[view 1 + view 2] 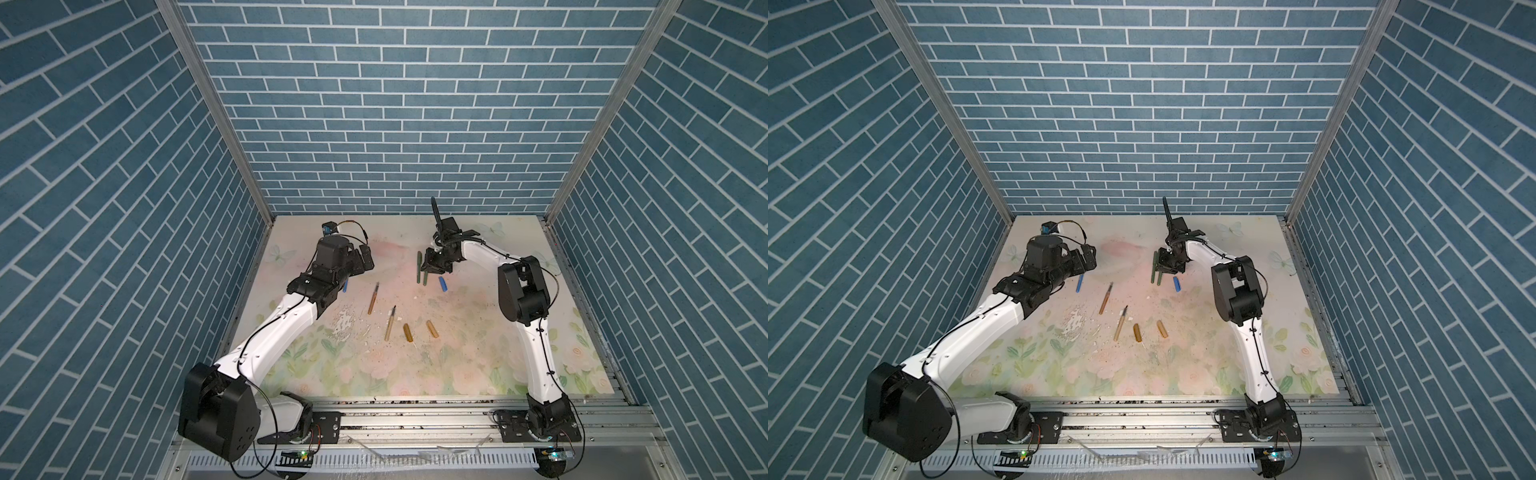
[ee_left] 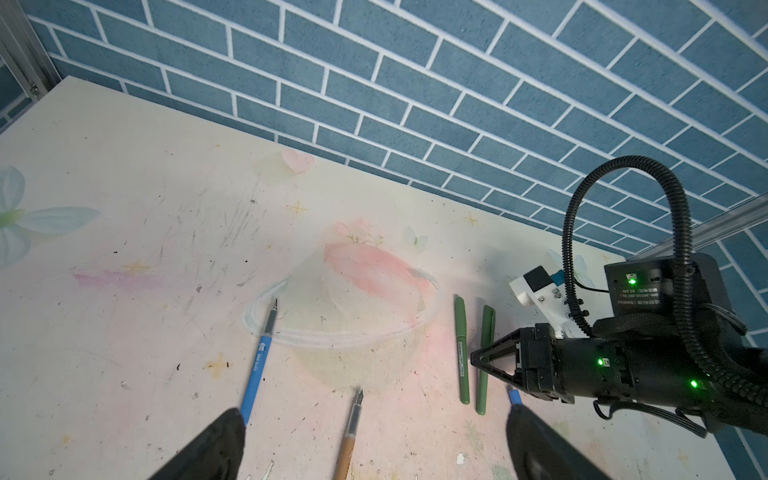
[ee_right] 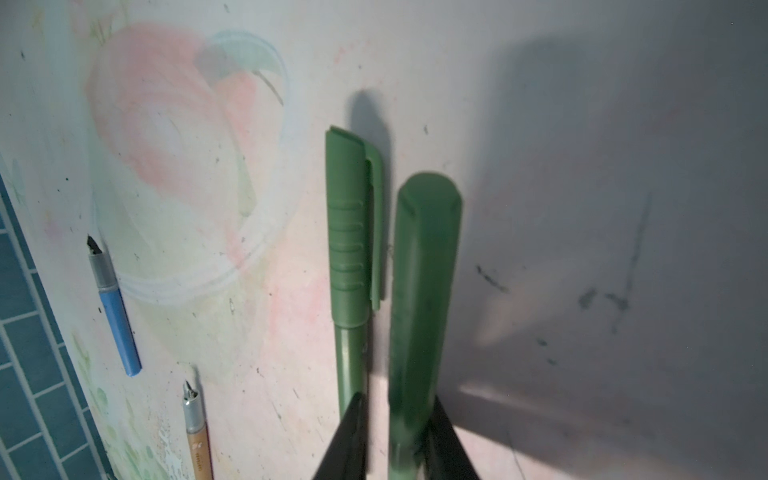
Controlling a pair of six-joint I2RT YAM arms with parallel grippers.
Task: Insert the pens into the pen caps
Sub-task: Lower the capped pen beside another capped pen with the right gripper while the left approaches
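- Two green pens, both capped, lie side by side and nearly touching on the far part of the surface (image 1: 478, 332). The first green pen (image 3: 353, 249) lies free. The second green pen (image 3: 419, 291) runs between the jaws of the right gripper (image 3: 397, 397).
- Those jaws stand narrowly apart: one finger (image 3: 446, 453) appears to touch the pen, and a sliver of surface shows beside the other.
- The blue cap (image 1: 444, 284) lies just beside that gripper, well apart from the uncapped blue pen (image 2: 255, 370), which lies by the left gripper (image 2: 374, 411).
- A golden-brown pen (image 1: 372, 298) and a second golden-brown pen (image 1: 390, 323), both uncapped, lie mid-surface. An amber cap (image 1: 408, 333) lies just beside the second, with another amber cap (image 1: 432, 328) near it.
- The left jaws stand wide and empty above the surface.
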